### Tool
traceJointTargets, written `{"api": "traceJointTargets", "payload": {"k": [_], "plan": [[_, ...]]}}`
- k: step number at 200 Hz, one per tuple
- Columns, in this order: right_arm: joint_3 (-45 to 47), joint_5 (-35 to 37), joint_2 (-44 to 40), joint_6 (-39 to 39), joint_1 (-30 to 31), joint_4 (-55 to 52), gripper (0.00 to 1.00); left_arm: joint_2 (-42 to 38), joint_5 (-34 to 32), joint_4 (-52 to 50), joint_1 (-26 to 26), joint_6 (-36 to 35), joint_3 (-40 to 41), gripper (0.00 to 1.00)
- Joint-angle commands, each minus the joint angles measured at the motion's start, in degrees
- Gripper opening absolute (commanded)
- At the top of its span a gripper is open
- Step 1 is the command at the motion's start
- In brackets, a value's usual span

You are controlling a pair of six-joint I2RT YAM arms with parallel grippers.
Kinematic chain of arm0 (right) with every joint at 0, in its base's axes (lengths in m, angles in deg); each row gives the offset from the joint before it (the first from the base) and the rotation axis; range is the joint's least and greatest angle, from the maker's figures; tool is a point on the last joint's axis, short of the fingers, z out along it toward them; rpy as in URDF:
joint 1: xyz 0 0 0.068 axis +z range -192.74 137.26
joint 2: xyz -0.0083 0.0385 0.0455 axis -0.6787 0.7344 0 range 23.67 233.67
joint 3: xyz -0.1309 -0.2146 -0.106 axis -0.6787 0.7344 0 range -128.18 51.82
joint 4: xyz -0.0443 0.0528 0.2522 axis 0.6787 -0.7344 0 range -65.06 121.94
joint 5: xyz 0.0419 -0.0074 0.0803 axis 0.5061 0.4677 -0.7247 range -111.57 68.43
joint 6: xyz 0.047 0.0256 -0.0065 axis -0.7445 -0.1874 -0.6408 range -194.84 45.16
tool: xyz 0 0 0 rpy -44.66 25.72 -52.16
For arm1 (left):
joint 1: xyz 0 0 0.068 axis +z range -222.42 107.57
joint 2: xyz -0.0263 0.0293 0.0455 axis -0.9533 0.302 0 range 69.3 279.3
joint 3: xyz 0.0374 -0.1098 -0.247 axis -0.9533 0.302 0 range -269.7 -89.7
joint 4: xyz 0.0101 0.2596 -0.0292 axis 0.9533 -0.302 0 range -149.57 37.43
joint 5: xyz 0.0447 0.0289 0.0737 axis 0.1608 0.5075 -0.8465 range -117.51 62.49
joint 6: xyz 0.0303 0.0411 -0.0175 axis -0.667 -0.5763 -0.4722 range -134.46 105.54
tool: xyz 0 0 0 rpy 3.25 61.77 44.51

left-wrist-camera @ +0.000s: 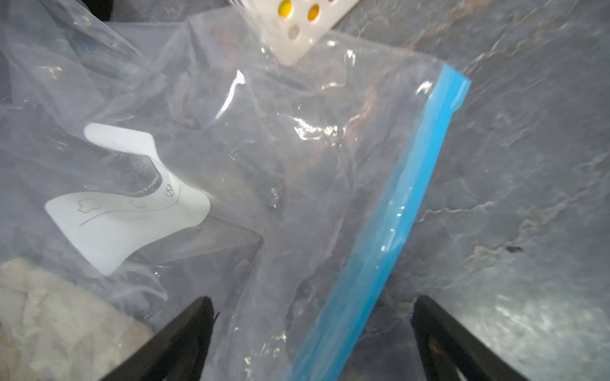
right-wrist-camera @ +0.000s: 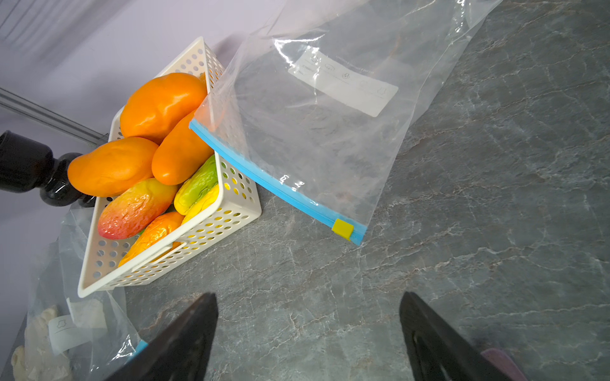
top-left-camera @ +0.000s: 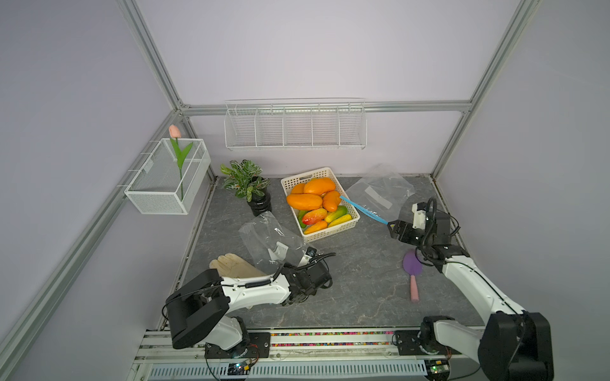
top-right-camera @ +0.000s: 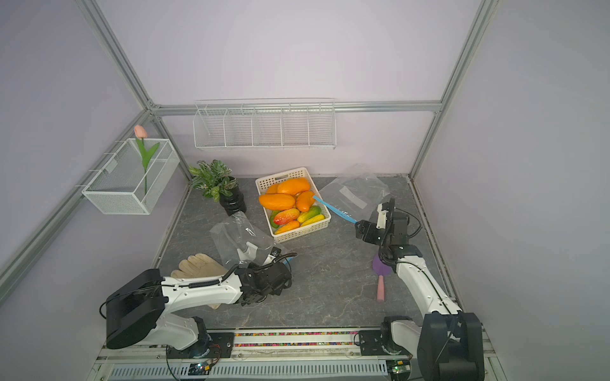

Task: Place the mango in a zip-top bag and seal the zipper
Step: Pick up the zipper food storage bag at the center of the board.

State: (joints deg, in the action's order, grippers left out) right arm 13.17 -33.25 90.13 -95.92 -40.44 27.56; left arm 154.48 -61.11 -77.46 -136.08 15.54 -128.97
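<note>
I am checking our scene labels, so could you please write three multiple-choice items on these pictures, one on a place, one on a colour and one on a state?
1. The mangoes lie: A in the white basket; B inside a bag; C in a gripper.
2. The slider on the zip-top bag that leans on the basket is: A red; B yellow; C black.
3. The right gripper is: A open and empty; B shut on a mango; C shut on the bag.

Answers:
1 A, since all the fruit is piled inside the basket.
2 B, since the right wrist view shows a yellow tab at the end of the blue zipper.
3 A, since its jaws stand wide apart with nothing between them.
</note>
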Motion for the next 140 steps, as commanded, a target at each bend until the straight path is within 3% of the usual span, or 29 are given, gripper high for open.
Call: {"api": "traceJointTargets", "payload": {"k": [1, 24, 64, 124, 140], "plan": [[0.75, -0.53, -0.01, -0.55, 0.21, 0.87, 0.89, 1.09, -0.09, 2.54, 1.11, -0.12, -1.38, 0.93], [0.87, -0.52, -0.01, -0.57, 0.20, 0.95, 0.89, 1.69, 0.85, 4.00, 2.26, -0.79, -1.89, 0.80], [1.11, -0.54, 0.48, -0.71, 0.21, 1.22, 0.89, 3.08, 2.13, 6.40, 2.81, -1.58, -2.42, 0.41], [1.08, -1.39, 1.00, -0.89, 0.27, 1.48, 0.89, 2.63, 3.02, 8.62, 5.17, -2.42, -1.16, 0.24], [1.22, -2.17, 1.04, -1.13, 0.24, 1.73, 0.89, 0.99, 2.70, 8.28, 5.52, -2.59, -1.66, 0.00]]}}
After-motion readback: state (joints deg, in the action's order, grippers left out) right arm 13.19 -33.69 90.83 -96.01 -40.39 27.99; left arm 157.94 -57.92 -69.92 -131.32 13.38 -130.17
